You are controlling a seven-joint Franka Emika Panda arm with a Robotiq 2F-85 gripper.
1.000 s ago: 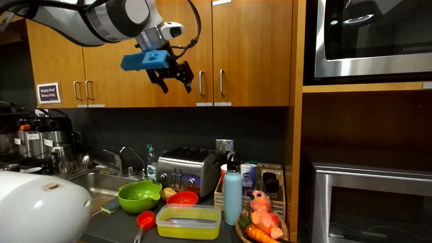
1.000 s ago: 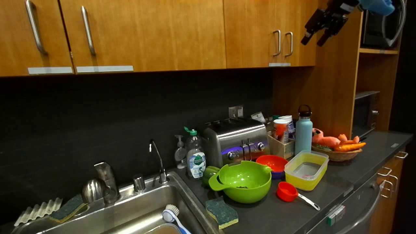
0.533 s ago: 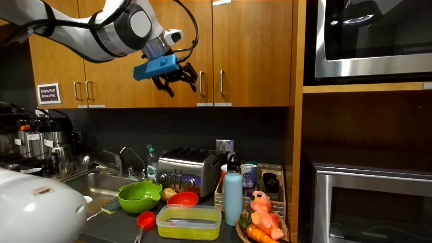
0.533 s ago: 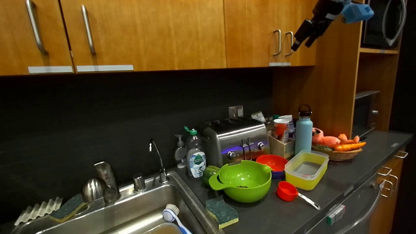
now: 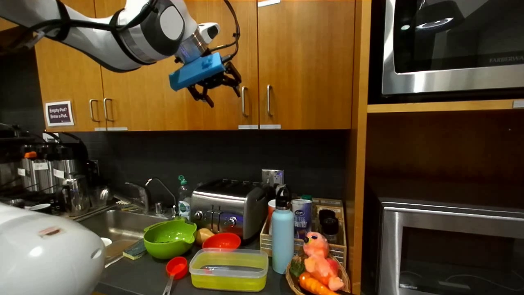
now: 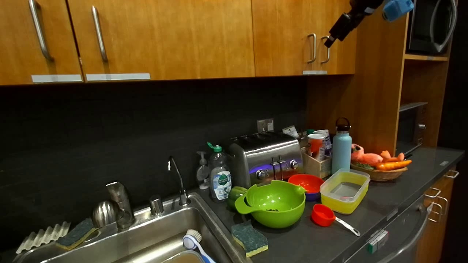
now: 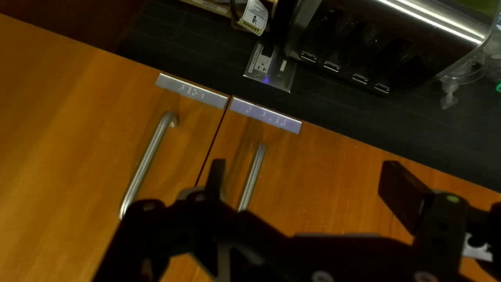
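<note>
My gripper (image 5: 225, 100) is black, under a blue camera housing (image 5: 197, 71), and hangs high in front of the wooden upper cabinet doors (image 5: 305, 61). Its fingers are spread wide with nothing between them, as the wrist view (image 7: 304, 168) shows. The nearest things are two metal door handles. One handle (image 5: 244, 101) is just beside the right fingertip in an exterior view; the other handle (image 5: 269, 100) is further right. In the wrist view, one handle (image 7: 252, 176) appears inside the left finger and the other (image 7: 146, 164) outside it. No contact is visible.
Below are a toaster (image 5: 229, 207), green bowl (image 5: 170, 237), red bowl (image 5: 222, 241), yellow container (image 5: 229, 280), red measuring cup (image 5: 177, 267), blue bottle (image 5: 283, 239) and basket (image 5: 290, 278) with a pink plush. A sink (image 6: 215, 233) is beside the counter. Microwaves (image 5: 450, 84) stand beyond the cabinet's side panel.
My gripper has moved toward the door handles, dipping first and then rising a little, and has tilted. Its fingers stay open. The counter objects have not moved.
</note>
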